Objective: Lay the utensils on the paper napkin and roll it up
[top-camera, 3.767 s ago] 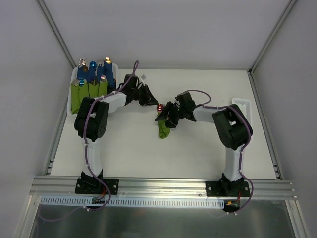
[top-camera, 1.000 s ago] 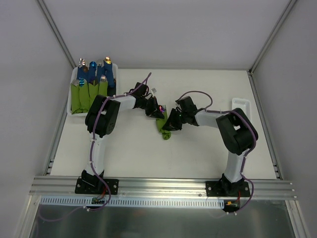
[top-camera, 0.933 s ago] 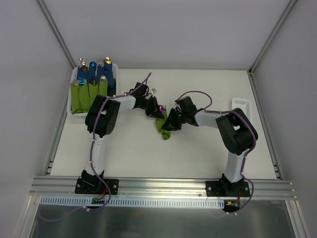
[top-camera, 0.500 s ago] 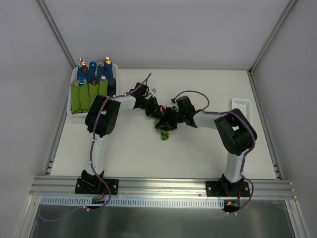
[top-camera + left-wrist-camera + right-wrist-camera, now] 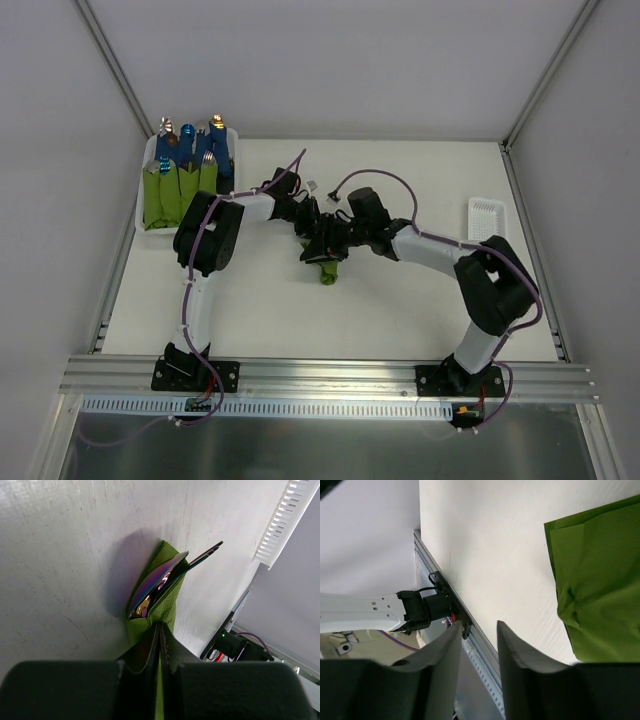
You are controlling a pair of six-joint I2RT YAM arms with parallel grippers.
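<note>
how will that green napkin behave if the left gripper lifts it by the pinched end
Probably floppy: the napkin is thin, creased paper, so it would likely sag below the left gripper. The shiny utensils lie loose in its open fold and look smooth, so they might slide out if it tilts.

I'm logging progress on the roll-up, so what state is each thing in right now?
left end effector: shut on the paper napkin.
right end effector: open, empty, beside the napkin.
paper napkin: folded around the utensils, rumpled, not a neat roll.
utensils: inside the fold, tips poking out.
green bundles: rolled, side by side in the white bin.
</note>
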